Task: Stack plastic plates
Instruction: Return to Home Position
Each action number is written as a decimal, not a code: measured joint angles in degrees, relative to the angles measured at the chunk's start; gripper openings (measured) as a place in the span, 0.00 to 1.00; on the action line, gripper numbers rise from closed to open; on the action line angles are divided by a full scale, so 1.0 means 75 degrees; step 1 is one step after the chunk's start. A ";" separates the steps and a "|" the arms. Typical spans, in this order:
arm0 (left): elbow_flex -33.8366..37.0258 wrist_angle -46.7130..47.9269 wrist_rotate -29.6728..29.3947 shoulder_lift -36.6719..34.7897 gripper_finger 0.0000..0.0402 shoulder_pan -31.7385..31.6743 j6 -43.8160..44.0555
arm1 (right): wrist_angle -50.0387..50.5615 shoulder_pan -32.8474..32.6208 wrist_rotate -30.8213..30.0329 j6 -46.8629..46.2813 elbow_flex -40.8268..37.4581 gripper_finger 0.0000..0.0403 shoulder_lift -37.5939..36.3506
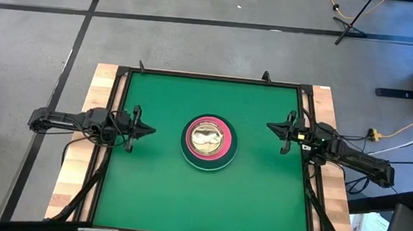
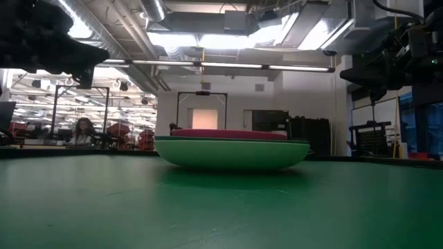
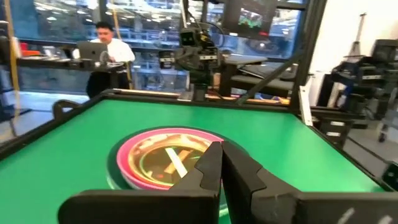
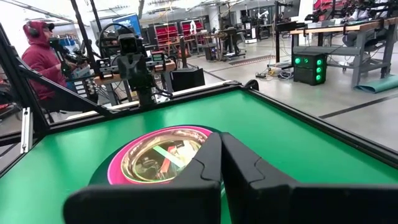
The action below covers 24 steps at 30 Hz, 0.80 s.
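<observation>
A stack of plastic plates (image 1: 208, 142) rests on the middle of the green table: green plates at the bottom, a pink one above, and clear tinted dishes nested on top with an amber sheen. The stack also shows in the low view (image 2: 231, 150), the left wrist view (image 3: 163, 163) and the right wrist view (image 4: 158, 157). My left gripper (image 1: 150, 132) hovers shut to the left of the stack, clear of it. My right gripper (image 1: 270, 126) hovers shut to its right, also clear.
The table has a raised dark frame (image 1: 209, 78) around the green mat. People sit at desks beyond the table (image 3: 106, 46) (image 4: 41, 59). Open mat lies on all sides of the stack.
</observation>
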State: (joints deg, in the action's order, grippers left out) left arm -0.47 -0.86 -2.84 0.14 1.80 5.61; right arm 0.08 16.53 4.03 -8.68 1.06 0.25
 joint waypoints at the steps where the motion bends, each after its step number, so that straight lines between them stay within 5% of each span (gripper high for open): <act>1: 0.0000 -0.0005 -0.0094 0.0000 0.01 0.0000 -0.0012 | 0.0000 0.0000 0.0001 -0.0001 0.0000 0.00 0.0000; 24: 0.0000 -0.0050 -0.0287 0.0000 0.01 0.0000 -0.0368 | 0.0001 0.0000 0.0000 0.0000 0.0000 0.00 0.0000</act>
State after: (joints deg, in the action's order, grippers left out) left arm -0.47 -1.23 -4.99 0.14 1.80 2.85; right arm 0.09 16.53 4.03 -8.68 1.06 0.25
